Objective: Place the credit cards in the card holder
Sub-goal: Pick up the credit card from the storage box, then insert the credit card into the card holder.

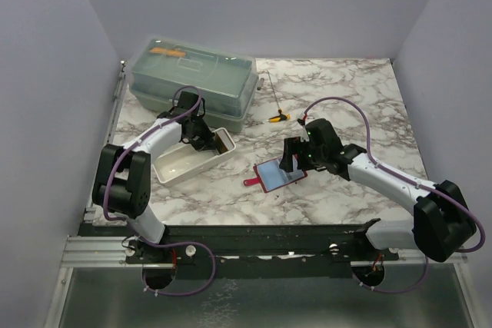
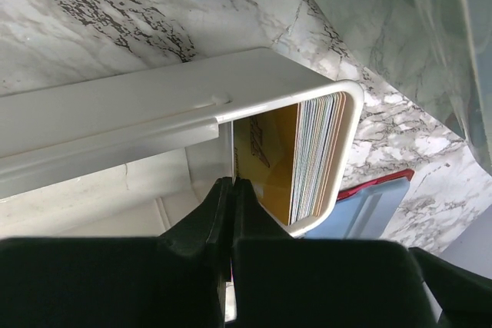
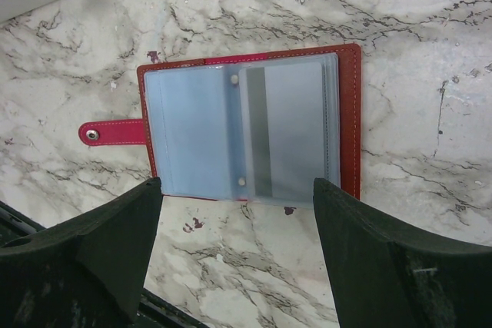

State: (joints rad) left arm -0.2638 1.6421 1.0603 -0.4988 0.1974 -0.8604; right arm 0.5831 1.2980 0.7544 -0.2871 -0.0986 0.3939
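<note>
Bottom centre, left gripper (image 2: 231,188) clenched beside thin stacked credit cards (image 2: 315,155) in white plastic tray (image 2: 115,109). Seemingly closed on one card's edge, it may lift that card.

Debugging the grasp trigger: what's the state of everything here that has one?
credit cards: stacked on edge at the end of the white tray.
left gripper: shut, tips in the tray beside the cards, one card pinched by its edge.
right gripper: open, over the card holder.
card holder: open flat, strap unsnapped.
clear storage box: lid on.
</note>
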